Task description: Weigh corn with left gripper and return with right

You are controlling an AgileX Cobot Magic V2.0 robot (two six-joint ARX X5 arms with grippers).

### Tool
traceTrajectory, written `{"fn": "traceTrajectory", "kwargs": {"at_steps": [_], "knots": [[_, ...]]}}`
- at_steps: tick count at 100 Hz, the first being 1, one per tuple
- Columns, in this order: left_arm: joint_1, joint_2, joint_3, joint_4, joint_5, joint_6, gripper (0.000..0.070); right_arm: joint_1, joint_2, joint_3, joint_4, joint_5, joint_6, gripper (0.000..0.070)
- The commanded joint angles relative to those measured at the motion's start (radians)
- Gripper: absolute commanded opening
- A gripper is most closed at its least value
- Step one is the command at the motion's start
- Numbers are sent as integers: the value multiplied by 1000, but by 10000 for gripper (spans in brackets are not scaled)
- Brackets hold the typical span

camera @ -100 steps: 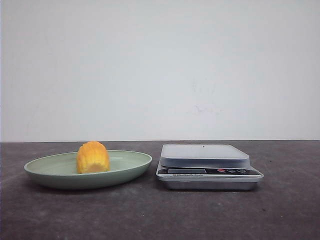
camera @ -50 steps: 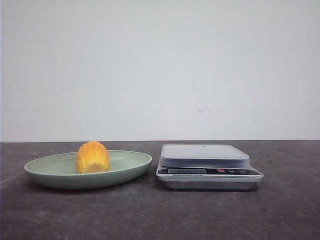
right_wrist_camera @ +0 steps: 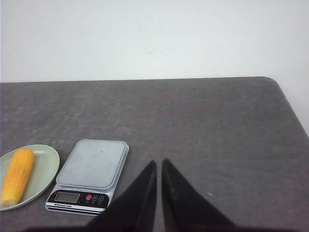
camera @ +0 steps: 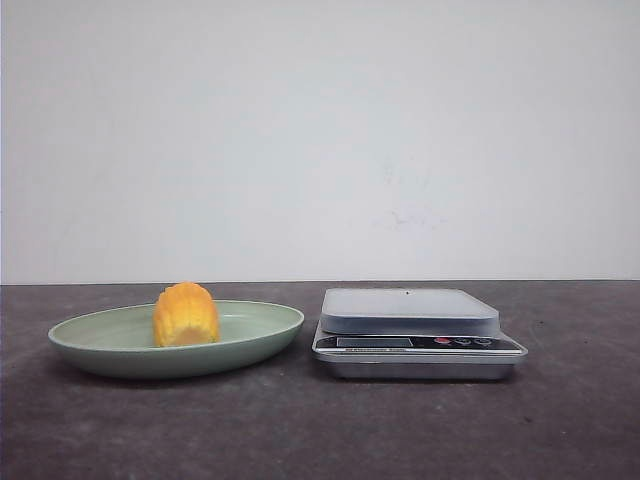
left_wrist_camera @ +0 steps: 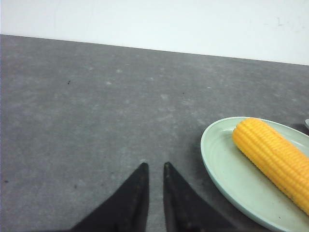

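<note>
We see our black two-fingered left gripper [left_wrist_camera: 153, 170] and black tapered right gripper [right_wrist_camera: 159, 166] hovering above the dark grey table [camera: 300, 430], fingers nearly together, holding nothing. The yellow-orange corn cob [camera: 185, 315] lies in the pale green plate [camera: 110, 355], just beside the silver digital scale [camera: 415, 335]. Bare tabletop surrounds both. Scale lettering is unreadable.

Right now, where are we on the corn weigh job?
Nothing done yet. The corn lies on the green plate; the scale platform is bare. Left gripper and right gripper each hang over bare table with fingers nearly together, holding nothing. All left: pick with left, weigh, return with right.
</note>
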Motion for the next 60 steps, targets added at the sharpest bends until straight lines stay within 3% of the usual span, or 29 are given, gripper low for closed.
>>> {"fn": "traceTrajectory", "kwargs": {"at_steps": [1,34,48,60], "knots": [[2,-1,-15,-10,-2,7,12,3,2,14,10,1,7,10],[2,-1,-15,-10,-2,7,12,3,2,14,10,1,7,11],[2,-1,-15,-10,-2,7,12,3,2,16,21,12,-72,10],[2,-1,-15,-10,-2,7,12,-35,-3,-10,113,34,-97,11]]}}
